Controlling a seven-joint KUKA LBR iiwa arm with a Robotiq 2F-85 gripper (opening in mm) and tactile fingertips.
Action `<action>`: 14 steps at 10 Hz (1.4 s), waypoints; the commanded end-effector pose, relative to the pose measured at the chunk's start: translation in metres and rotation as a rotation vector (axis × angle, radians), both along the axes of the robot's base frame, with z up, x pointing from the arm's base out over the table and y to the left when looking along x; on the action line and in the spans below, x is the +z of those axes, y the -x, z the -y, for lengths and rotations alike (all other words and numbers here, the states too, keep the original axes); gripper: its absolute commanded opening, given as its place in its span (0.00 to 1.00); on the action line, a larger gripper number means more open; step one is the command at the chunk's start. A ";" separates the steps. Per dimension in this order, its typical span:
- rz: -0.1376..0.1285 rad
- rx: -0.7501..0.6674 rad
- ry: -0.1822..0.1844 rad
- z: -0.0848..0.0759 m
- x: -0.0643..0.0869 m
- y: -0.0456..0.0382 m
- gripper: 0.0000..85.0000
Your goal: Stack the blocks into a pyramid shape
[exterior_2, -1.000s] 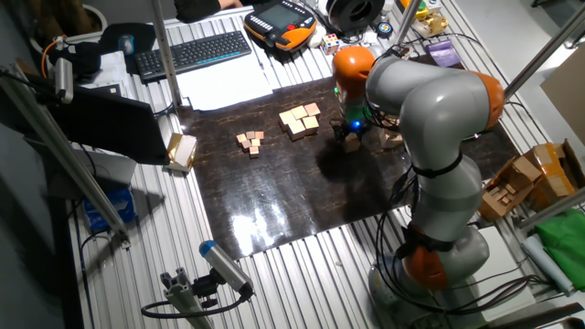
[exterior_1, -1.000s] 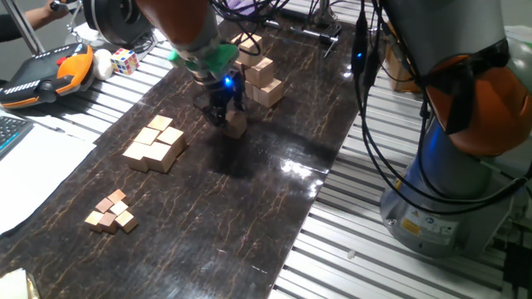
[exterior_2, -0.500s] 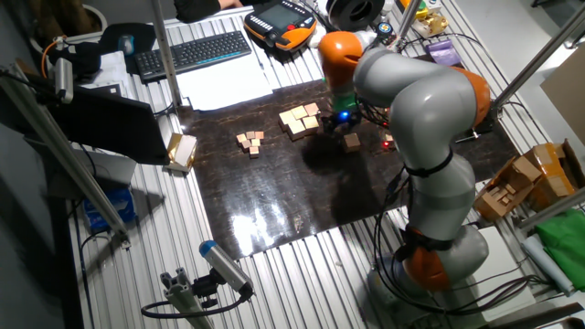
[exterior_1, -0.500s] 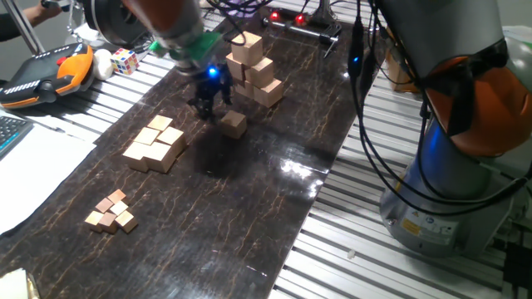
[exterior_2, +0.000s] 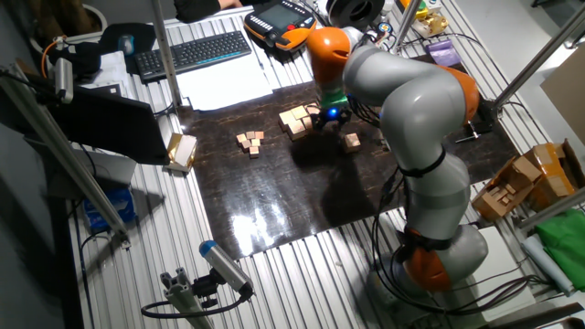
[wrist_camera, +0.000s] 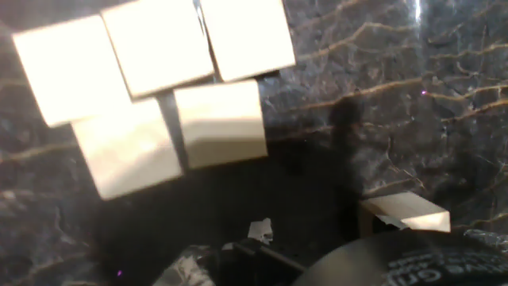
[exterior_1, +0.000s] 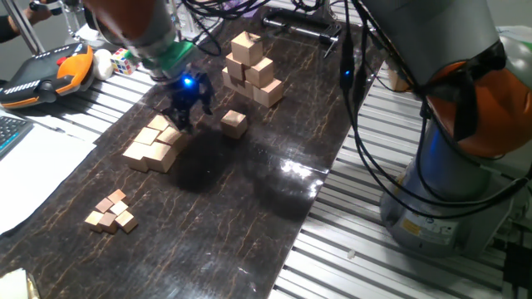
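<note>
A: Leaning in from the far left in one fixed view, the arm hangs its gripper (exterior_1: 184,106), lit blue, just above the far end of a flat group of blocks.
B: How many cubes?
A: That flat group of blocks is hard to count here. One single block (exterior_1: 233,123) lies apart to its right on the dark worktop (exterior_1: 249,208), and a taller stack (exterior_1: 251,70) stands beyond it. Tiny cubes (exterior_1: 111,211) cluster at the near left.
B: And from the other side?
A: The grey arm bends over the group (exterior_2: 297,120), the gripper (exterior_2: 326,117) beside it; the lone cube (exterior_2: 351,141) sits to the right.
B: The jaws?
A: The hand view shows five pale cube tops (wrist_camera: 159,87) and the single cube (wrist_camera: 404,213) at the lower right. The jaws stand partly open; nothing is seen between them.
</note>
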State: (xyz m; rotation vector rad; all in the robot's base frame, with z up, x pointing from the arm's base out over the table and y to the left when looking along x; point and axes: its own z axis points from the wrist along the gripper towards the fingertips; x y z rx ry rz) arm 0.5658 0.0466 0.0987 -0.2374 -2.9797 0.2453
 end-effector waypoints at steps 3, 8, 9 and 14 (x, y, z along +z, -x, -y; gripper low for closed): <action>0.023 -0.009 0.003 -0.011 -0.002 -0.0175 0.77; 0.048 -0.008 0.009 -0.022 -0.009 -0.0421 0.77; 0.052 -0.013 0.013 -0.026 -0.010 -0.0446 0.78; 0.079 -0.011 0.034 -0.030 -0.017 -0.0501 0.81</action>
